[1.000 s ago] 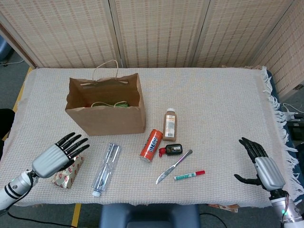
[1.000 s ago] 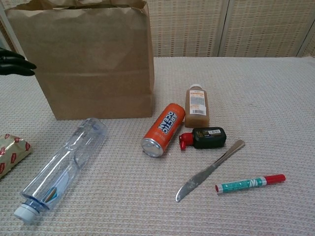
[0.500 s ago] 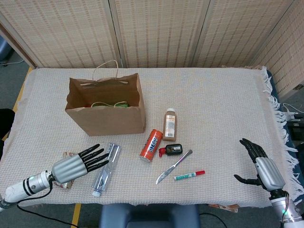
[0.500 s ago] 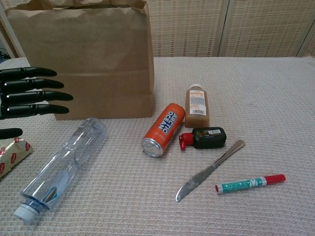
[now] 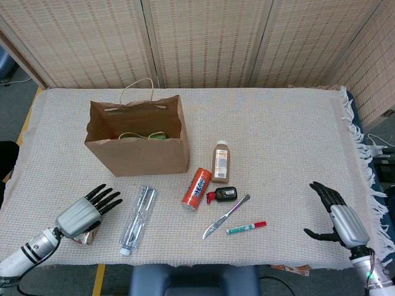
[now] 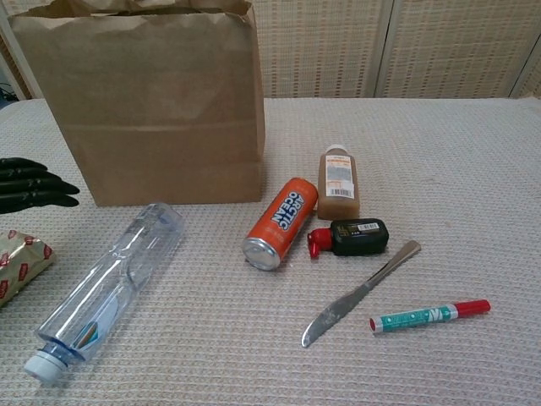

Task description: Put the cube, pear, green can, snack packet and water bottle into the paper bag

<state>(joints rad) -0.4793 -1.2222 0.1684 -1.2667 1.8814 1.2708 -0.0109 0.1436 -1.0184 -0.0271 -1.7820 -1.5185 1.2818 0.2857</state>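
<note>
The left hand, fingers spread and holding nothing, hovers over the snack packet at the table's near-left edge. Beside it lies the water bottle, in front of the upright paper bag. An orange can reads "ARCTIC OCEAN". At far right, the right hand rests open and empty.
</note>
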